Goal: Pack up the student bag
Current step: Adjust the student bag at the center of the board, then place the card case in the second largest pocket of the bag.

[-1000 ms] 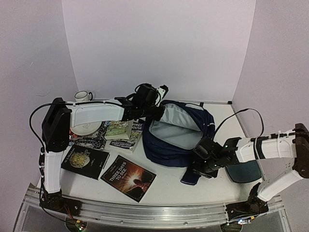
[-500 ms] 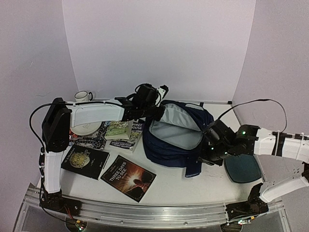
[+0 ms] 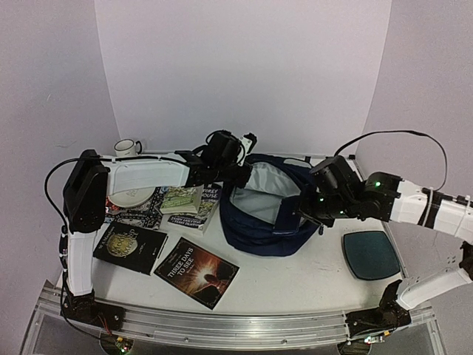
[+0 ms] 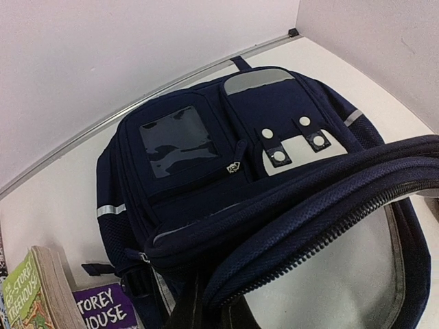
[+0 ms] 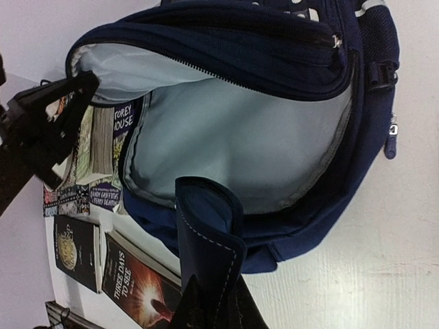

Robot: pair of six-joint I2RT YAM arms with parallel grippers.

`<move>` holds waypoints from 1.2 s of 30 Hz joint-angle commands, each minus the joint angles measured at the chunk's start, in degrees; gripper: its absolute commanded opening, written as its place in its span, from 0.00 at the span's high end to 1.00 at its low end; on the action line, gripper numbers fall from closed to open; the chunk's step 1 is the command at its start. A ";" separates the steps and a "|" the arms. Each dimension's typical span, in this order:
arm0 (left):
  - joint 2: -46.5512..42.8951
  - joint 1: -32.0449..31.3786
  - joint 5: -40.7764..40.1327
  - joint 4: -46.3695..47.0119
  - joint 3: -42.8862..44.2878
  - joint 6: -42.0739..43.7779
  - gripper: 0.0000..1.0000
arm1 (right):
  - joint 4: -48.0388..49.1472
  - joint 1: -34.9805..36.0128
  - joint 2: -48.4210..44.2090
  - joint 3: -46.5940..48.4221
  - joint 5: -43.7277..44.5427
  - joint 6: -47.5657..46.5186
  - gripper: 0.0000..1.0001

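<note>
Lifting the wallet to the mouth of the bag

Watching from my desk, I see the large navy blue fabric student bag (image 3: 255, 231) with thin white piping lying on its back in the middle of the white table (image 3: 281, 288), its zip mouth gaping toward the arms and its pale grey lining exposed. My left claw (image 3: 238, 174) is pressed together on the far, upper rim of that mouth, pinching the zipped edge and holding it up. It sits where it was a second ago.

The right side is what has changed. A second ago my right claw (image 3: 301, 214) was low over the table in front of the bag, at the small navy wallet with white stitching (image 5: 206, 240) lying there. Now the arm has swung up and inward. The claw is clamped on the wallet's lower edge, and the wallet stands upright at the near lip of the opening, off the table.

With the arm moved away, the teal rounded pad (image 3: 371, 255) on the right shows in full. The dark paperback titled "Three Days to See" (image 3: 196, 272) has not shifted.
</note>
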 commanded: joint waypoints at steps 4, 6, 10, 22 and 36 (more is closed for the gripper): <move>-5.89 -0.26 9.49 1.61 0.91 -6.38 1.00 | 20.13 -4.01 5.81 -7.10 1.09 8.56 1.00; -6.30 -0.47 10.17 1.64 0.80 -6.58 1.00 | 22.40 -5.49 6.86 -7.47 1.29 9.39 1.00; -7.40 -0.63 12.38 1.65 -0.24 -6.84 1.00 | 26.88 -9.62 8.21 -8.33 -1.22 10.96 1.00; -9.32 -2.15 17.03 3.34 -2.18 -7.78 1.00 | 31.60 -14.07 14.53 -10.19 0.65 18.19 1.00; -9.71 -3.38 21.30 6.67 -9.24 -5.95 1.00 | 42.74 -14.41 28.69 -5.39 0.81 15.55 0.86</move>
